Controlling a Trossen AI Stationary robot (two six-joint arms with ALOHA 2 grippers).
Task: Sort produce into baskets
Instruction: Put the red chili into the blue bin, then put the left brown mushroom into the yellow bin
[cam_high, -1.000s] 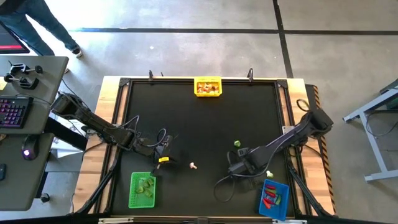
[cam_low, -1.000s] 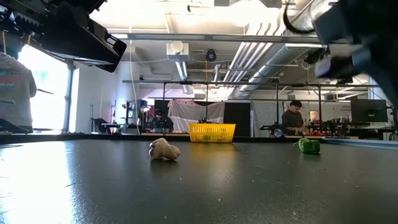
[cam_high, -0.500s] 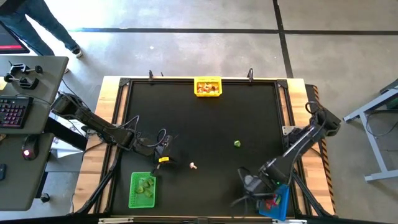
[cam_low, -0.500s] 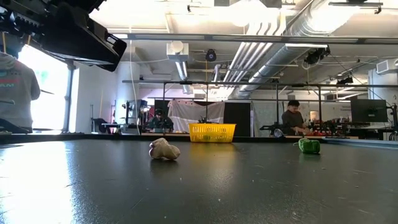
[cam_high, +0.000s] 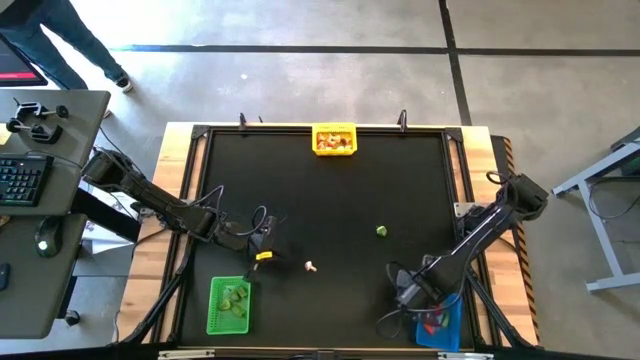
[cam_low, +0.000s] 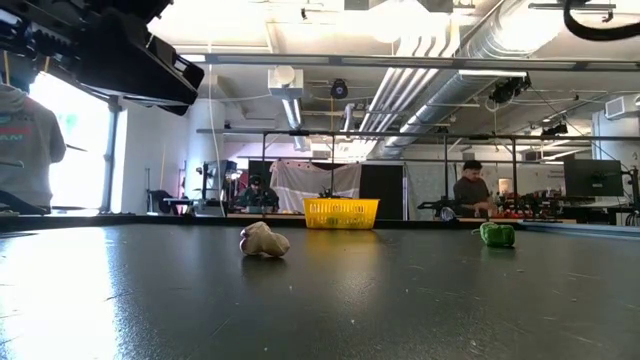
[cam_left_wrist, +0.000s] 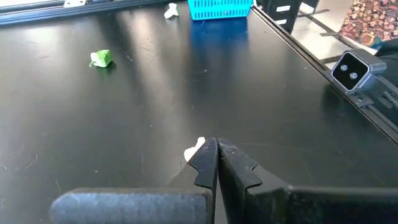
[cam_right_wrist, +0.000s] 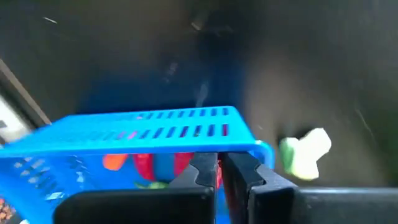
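My left gripper (cam_left_wrist: 217, 146) hangs shut and empty above the table's left half (cam_high: 265, 256). A whitish piece of produce (cam_left_wrist: 194, 150) lies on the mat just beyond it (cam_high: 311, 266), apart from the fingers. A green piece (cam_high: 382, 231) lies right of centre. My right gripper (cam_right_wrist: 219, 163) points down, shut and empty, over the left rim of the blue basket (cam_right_wrist: 155, 121), which holds red pieces (cam_right_wrist: 144, 165). A pale green-white piece (cam_right_wrist: 305, 152) lies on the mat beside that basket. The green basket (cam_high: 230, 305) stands near left, the yellow basket (cam_high: 334, 140) at the far edge.
The right arm (cam_high: 480, 235) crosses over the blue basket (cam_high: 445, 325) and hides much of it. The table's raised frame (cam_high: 470, 200) runs close by on the right. The low camera (cam_left_wrist: 352, 70) sits at the near edge. People stand in the room beyond the table.
My right gripper has swung from beside the green piece toward the table's near right corner and now stands over the blue basket. Its wrist has rolled on the way. It has left the low view.
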